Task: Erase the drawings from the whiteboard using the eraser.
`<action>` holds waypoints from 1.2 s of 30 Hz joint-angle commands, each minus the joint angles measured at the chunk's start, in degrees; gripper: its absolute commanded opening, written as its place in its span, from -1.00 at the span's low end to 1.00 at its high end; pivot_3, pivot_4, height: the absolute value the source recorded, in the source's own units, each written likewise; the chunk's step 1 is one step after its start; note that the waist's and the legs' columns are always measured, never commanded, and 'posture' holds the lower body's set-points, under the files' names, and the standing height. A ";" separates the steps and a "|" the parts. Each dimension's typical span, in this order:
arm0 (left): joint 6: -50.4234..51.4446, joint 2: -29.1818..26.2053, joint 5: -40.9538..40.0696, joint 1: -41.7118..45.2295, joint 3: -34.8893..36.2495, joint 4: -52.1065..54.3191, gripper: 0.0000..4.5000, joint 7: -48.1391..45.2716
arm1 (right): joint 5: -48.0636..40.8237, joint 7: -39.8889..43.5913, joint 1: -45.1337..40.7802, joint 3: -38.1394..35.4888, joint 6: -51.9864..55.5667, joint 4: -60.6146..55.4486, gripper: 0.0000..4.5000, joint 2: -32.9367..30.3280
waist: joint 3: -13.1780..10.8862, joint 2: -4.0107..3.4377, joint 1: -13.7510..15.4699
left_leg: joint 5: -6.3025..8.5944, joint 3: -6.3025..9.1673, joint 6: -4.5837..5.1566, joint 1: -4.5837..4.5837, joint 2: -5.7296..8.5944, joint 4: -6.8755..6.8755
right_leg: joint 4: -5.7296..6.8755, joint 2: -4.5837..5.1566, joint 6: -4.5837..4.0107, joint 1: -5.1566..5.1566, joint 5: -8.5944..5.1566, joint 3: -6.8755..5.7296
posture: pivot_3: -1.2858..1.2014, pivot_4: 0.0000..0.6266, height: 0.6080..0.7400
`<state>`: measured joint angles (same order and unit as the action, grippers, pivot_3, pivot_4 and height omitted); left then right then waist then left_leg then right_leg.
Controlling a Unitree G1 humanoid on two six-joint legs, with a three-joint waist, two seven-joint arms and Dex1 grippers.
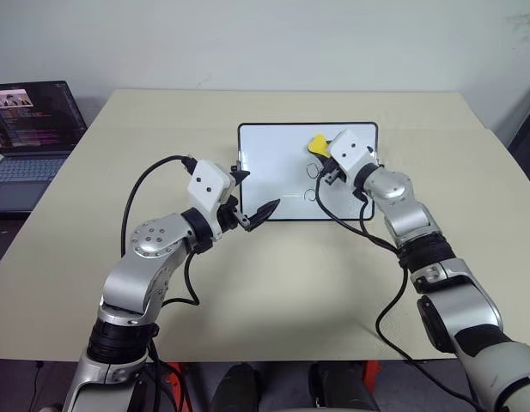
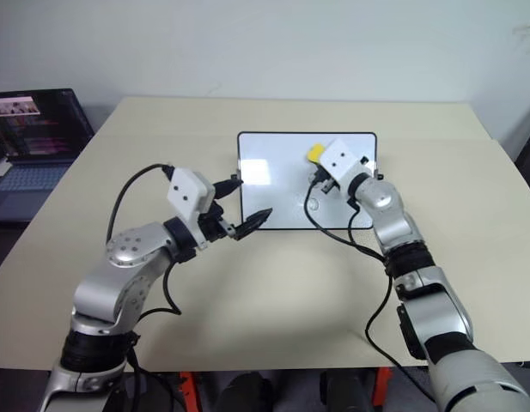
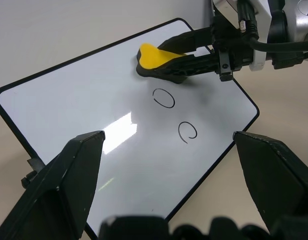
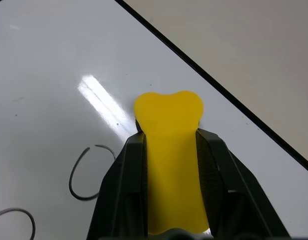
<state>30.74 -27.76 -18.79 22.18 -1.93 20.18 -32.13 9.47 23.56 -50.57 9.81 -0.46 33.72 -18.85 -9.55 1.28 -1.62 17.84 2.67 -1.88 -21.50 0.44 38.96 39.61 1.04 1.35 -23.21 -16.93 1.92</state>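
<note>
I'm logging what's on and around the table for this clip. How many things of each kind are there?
Whiteboard: 1
Eraser, yellow: 1
Drawings left on the board: 2 ()
Laptop: 1
Table: 1
Total: 6

No legible text (laptop (image 1: 28,142) screen unreadable)

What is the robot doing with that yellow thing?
It is cleaning a whiteboard on the table. The right claw is shut on a yellow eraser and holds it over the board's far part. Two small black drawings are not wiped off yet, just beside the eraser. The left claw is open, at the board's near edge.
</note>
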 commanded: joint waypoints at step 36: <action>0.55 -2.07 -0.69 0.93 1.36 2.60 1.00 -1.52 | -9.60 0.19 12.90 -8.08 29.81 -35.26 -0.51 -1.41 | -0.01 -0.01 -0.09 | 0.01 0.06 0.00 -0.36 -0.01 -0.09 | -0.31 0.00 0.00 -0.23 0.00 -0.08 | 0.03 -0.52 1.00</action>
<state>31.71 -29.44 -19.07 22.07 -1.79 21.85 -33.37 0.80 23.94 -36.98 3.35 29.83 0.24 -19.85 -9.56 1.27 -1.72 17.84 2.73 -1.88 -21.86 0.43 38.87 39.30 1.04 1.35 -23.44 -16.92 1.84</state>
